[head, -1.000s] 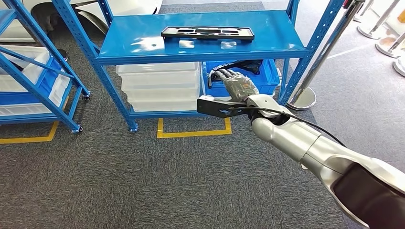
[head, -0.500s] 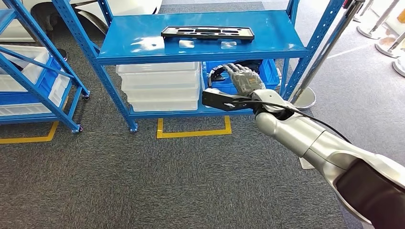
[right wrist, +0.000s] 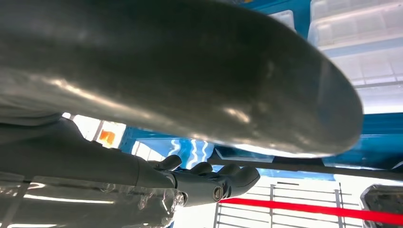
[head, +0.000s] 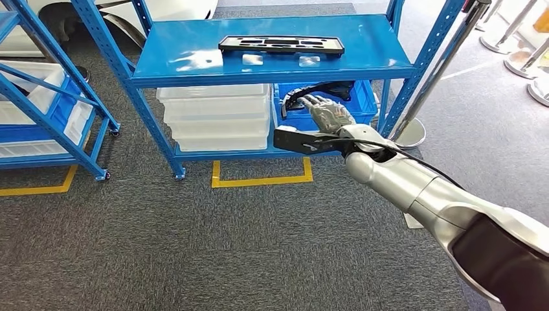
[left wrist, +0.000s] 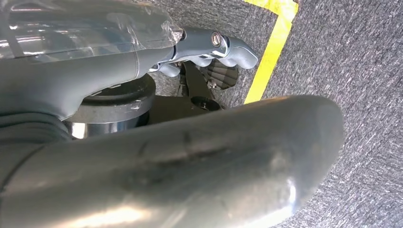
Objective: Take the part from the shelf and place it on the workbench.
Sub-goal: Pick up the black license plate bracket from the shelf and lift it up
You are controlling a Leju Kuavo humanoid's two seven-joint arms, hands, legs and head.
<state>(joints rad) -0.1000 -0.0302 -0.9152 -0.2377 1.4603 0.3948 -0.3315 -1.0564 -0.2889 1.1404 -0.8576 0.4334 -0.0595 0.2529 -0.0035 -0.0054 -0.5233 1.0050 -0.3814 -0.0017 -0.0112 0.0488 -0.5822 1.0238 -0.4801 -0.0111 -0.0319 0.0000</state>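
In the head view, the robot is at the reaching step: its right hand [head: 329, 113] is stretched toward the lower level of the blue shelf [head: 272, 68], in front of a blue bin [head: 366, 103] with dark things inside. Its fingers [head: 314, 102] are a little apart and hold nothing. A long flat black part [head: 281, 45] lies on the top board of the shelf, above the hand and well apart from the fingers. It is hard to tell if the robot wants that part or a dark one in the bin. Next, the hand likely has to go closer and close on a part. In the left wrist view, the left hand [left wrist: 209, 54] hangs over grey carpet and a yellow line, fingers stretched out, holding nothing. In the right wrist view, the right hand's fingers are stretched out near the blue shelf and touch nothing.
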